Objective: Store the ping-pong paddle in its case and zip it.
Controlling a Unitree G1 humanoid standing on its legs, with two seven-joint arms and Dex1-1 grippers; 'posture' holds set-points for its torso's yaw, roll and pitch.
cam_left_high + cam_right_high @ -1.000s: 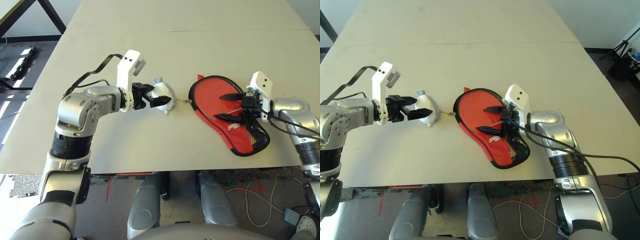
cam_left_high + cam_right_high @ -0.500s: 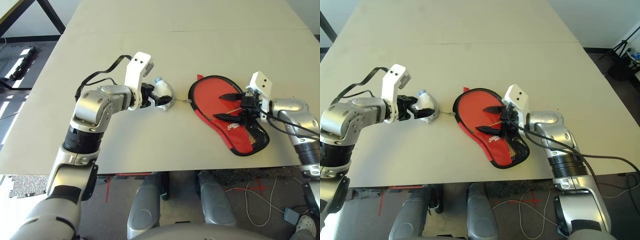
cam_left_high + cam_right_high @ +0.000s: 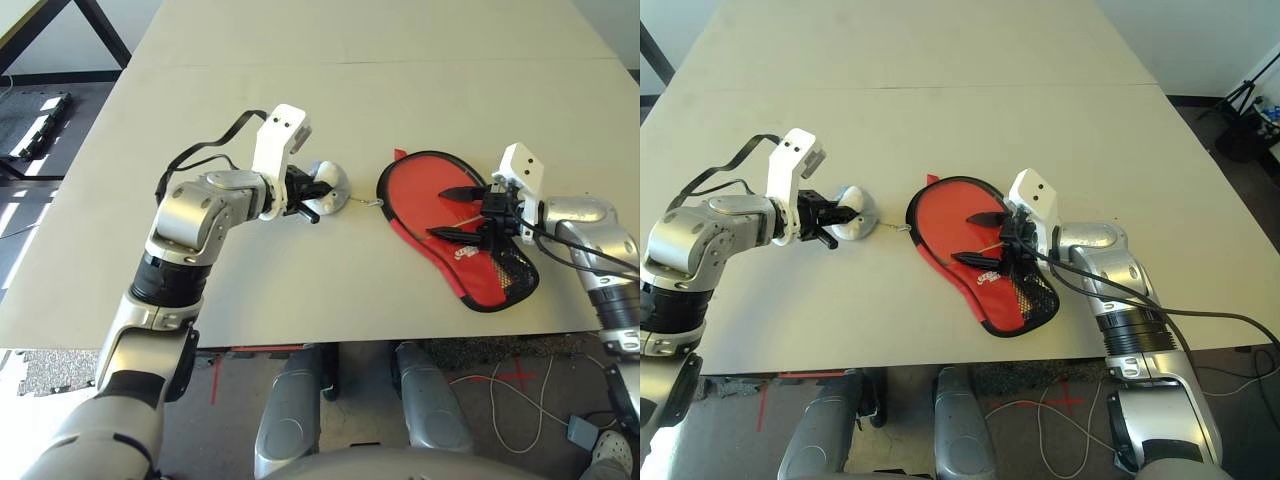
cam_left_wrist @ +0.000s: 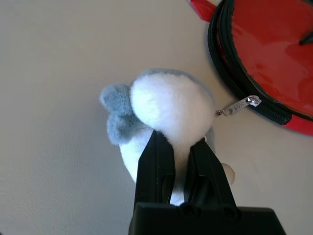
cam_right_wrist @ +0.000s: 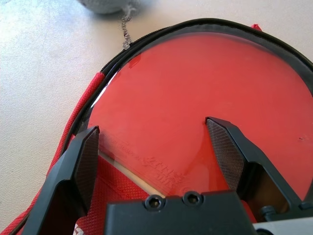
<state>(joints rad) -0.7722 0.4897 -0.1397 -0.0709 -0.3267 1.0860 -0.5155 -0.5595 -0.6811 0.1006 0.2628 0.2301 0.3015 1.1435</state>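
Left claw (image 4: 180, 156) pinches plush toy (image 4: 171, 110) beside case (image 3: 455, 235) rim.

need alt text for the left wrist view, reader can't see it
The left gripper is shut on a white and grey plush toy lying on the table. A small metal zipper pull links the toy to the black-edged red case beside it.

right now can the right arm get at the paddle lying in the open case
Probably not: the right pincer hangs open just above the paddle, but the case's clear plastic cover is between them. The case is still unzipped.
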